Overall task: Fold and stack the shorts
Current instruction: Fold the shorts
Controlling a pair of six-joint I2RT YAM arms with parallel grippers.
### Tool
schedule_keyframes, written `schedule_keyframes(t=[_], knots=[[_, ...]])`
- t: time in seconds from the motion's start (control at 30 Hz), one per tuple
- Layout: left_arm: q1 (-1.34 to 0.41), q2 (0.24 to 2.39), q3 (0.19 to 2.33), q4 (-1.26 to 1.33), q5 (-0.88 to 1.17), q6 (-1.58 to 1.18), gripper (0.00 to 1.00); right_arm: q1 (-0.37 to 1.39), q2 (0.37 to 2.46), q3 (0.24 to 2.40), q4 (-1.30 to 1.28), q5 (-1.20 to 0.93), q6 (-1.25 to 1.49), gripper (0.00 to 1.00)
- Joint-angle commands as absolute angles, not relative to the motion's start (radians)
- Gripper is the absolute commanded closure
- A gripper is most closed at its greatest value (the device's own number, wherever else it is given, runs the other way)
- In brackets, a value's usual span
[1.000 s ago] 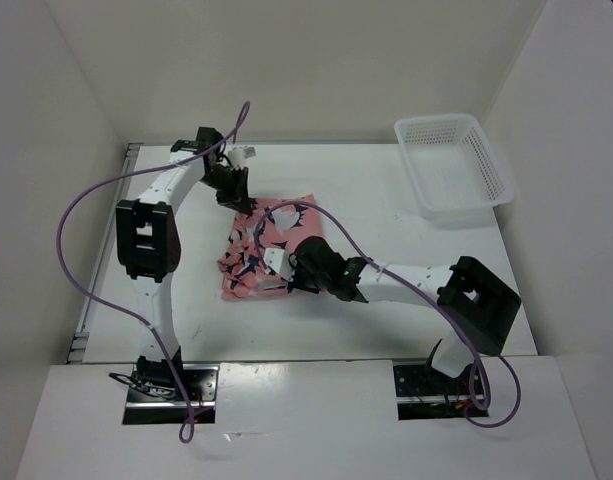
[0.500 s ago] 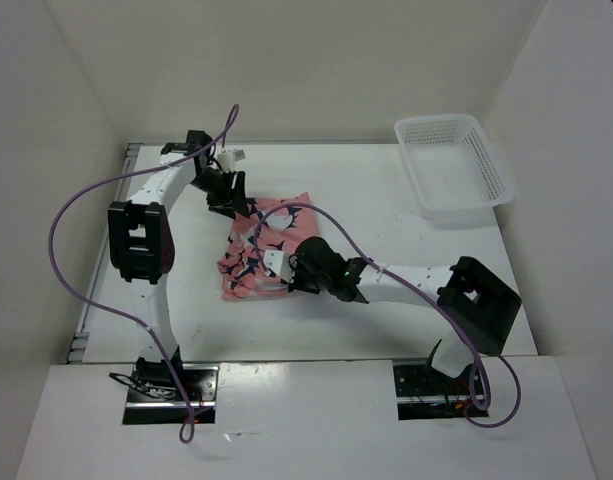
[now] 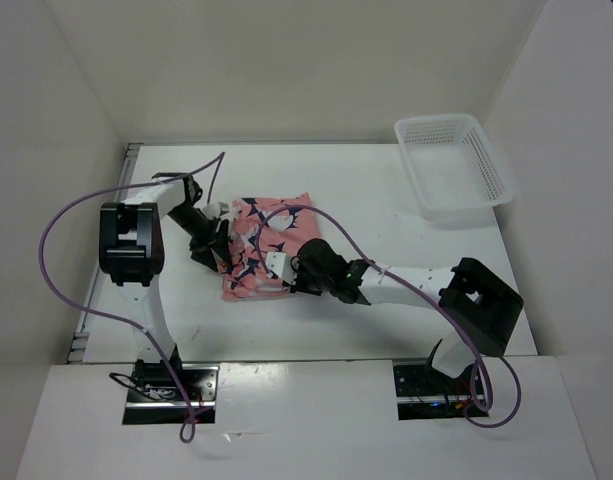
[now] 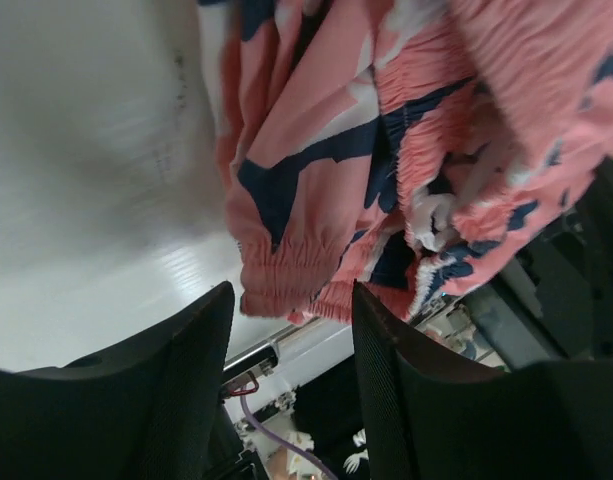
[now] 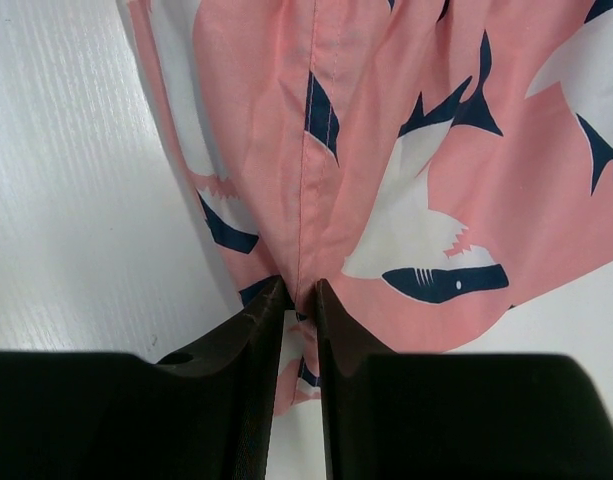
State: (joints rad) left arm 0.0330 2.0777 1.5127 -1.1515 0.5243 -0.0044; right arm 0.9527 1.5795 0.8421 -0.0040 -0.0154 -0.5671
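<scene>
1. From the top camera you count one pair of shorts (image 3: 276, 225), one white mesh basket (image 3: 436, 120) and two arms, each trailing one purple cable (image 3: 61, 225).
2. The shorts lie bunched on the table (image 3: 386, 190), left of centre. The left gripper (image 3: 218, 250) sits at their left edge and the right gripper (image 3: 284, 270) at their near edge.
3. The basket stands in the far right corner, well apart from the shorts. You have bare tabletop between the two and along the near side. White walls close in the left, far and right sides.
4. In the left wrist view you see one gathered, elastic edge of the shorts (image 4: 286, 290), pink with navy shapes. The left gripper (image 4: 291, 295) has its two fingers (image 4: 176, 390) spread wide. That edge lies at the gap between them and is not pinched. White table (image 4: 96, 180) shows to the left of the cloth.
5. In the right wrist view the right gripper (image 5: 299, 295) has its fingers (image 5: 256, 340) drawn nearly together on a seamed fold of the shorts (image 5: 406, 180). The cloth spreads flat beyond them, with white table (image 5: 66, 200) open to the left.
</scene>
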Motion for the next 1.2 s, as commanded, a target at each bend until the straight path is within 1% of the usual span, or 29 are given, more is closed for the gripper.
schedule_keyframes(t=[0.0, 0.1, 0.13, 0.17, 0.2, 0.23, 0.3, 0.33, 0.37, 0.43, 0.47, 0.63, 0.77, 0.87, 0.9, 0.93, 0.97, 1.0, 1.03, 1.1, 1.17], knots=[[0.0, 2.075, 1.494, -1.151, 0.52, 0.0, 0.41, 0.95, 1.539, 0.833, 0.055, -0.025, -0.575, 0.75], [0.0, 2.1, 1.468, -1.135, 0.531, 0.0, 0.41, 0.95, 1.539, 0.833, 0.055, -0.025, -0.575, 0.75], [0.0, 2.109, 1.468, -1.135, 0.54, 0.0, 0.45, 0.95, 1.539, 0.824, 0.055, -0.025, -0.575, 0.75], [0.0, 2.109, 1.468, -1.125, 0.54, 0.0, 0.51, 0.95, 1.539, 0.824, 0.055, -0.025, -0.584, 0.75], [0.0, 2.109, 1.468, -1.124, 0.551, 0.0, 0.71, 0.95, 1.539, 0.824, 0.055, -0.025, -0.584, 0.75], [0.0, 2.109, 1.468, -1.115, 0.551, 0.0, 0.81, 0.95, 1.539, 0.824, 0.055, -0.025, -0.584, 0.75], [0.0, 2.109, 1.492, -1.115, 0.551, 0.0, 0.96, 0.95, 1.539, 0.824, 0.055, -0.025, -0.594, 0.8], [0.0, 2.1, 1.506, -1.115, 0.551, 0.0, 0.98, 0.95, 1.539, 0.824, 0.055, -0.025, -0.594, 0.83], [0.0, 2.091, 1.522, -1.115, 0.551, 0.0, 0.99, 0.95, 1.539, 0.815, 0.055, -0.025, -0.594, 0.87], [0.0, 2.08, 1.581, -1.127, 0.551, 0.0, 0.99, 0.95, 1.539, 0.815, 0.055, -0.025, -0.603, 0.94], [0.0, 2.071, 1.604, -1.127, 0.561, 0.0, 1.0, 0.95, 1.539, 0.804, 0.055, -0.025, -0.603, 1.0], [-0.018, 2.042, 1.755, -1.146, 0.609, 0.0, 1.0, 0.95, 1.529, 0.795, 0.055, -0.015, -0.614, 1.0], [-0.06, 2.127, 1.86, -1.167, 0.586, 0.0, 0.98, 0.95, 1.529, 0.795, 0.064, -0.015, -0.632, 1.0], [-0.092, 2.206, 1.881, -1.157, 0.563, 0.0, 0.95, 0.95, 1.529, 0.795, 0.074, -0.006, -0.644, 1.0], [-0.092, 2.221, 1.894, -1.138, 0.563, 0.0, 0.95, 0.95, 1.529, 0.805, 0.074, 0.003, -0.644, 0.75], [-0.107, 2.244, 1.905, -1.123, 0.536, 0.0, 0.94, 0.95, 1.529, 0.831, 0.074, 0.021, -0.644, 0.53], [-0.121, 2.253, 1.905, -1.097, 0.52, 0.0, 0.94, 0.95, 1.529, 0.853, 0.074, 0.021, -0.611, 0.41], [-0.135, 2.266, 1.926, -1.088, 0.503, 0.0, 0.94, 0.95, 1.519, 0.921, 0.074, 0.032, -0.589, 0.31], [-0.135, 2.266, 1.936, -1.088, 0.474, 0.0, 0.94, 0.936, 1.519, 0.961, 0.055, 0.032, -0.566, 0.29], [-0.144, 2.275, 1.945, -1.088, 0.451, 0.0, 0.94, 0.913, 1.491, 1.076, 0.034, 0.006, -0.505, 0.29], [-0.144, 2.275, 1.956, -1.088, 0.422, 0.0, 0.94, 0.893, 1.491, 1.141, 0.034, -0.012, -0.448, 0.3]])
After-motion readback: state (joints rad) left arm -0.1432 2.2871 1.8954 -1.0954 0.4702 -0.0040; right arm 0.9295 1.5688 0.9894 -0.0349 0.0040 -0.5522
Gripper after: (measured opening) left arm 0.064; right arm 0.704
